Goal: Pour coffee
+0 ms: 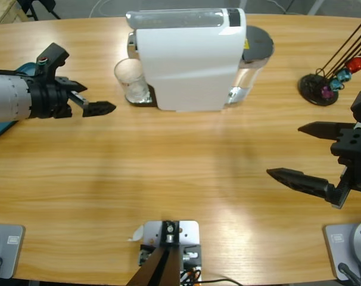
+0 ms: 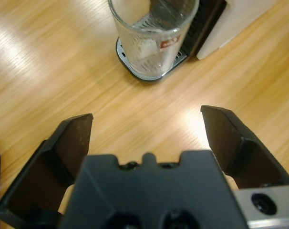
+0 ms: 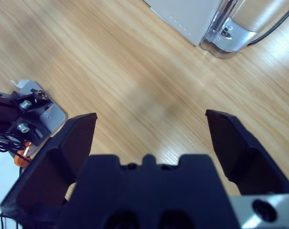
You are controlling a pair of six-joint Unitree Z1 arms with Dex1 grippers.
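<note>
Long wooden table point(image 1: 180, 173), pale grain, glare patches. White coffee machine point(image 1: 189, 59) at far middle; empty glass point(image 1: 131, 80) on its drip tray. Left gripper point(image 1: 100, 108) near the glass, jaws apart. Right gripper point(image 1: 299, 152) jaws wide apart over bare wood. Black stand point(image 1: 317, 89) of coloured sticks at far right.

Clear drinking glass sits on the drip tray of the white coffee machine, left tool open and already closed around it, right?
Not quite. The clear drinking glass does sit on the drip tray of the white coffee machine, and the left tool is open, but it is short of the glass with bare table between, as the left wrist view shows.
</note>
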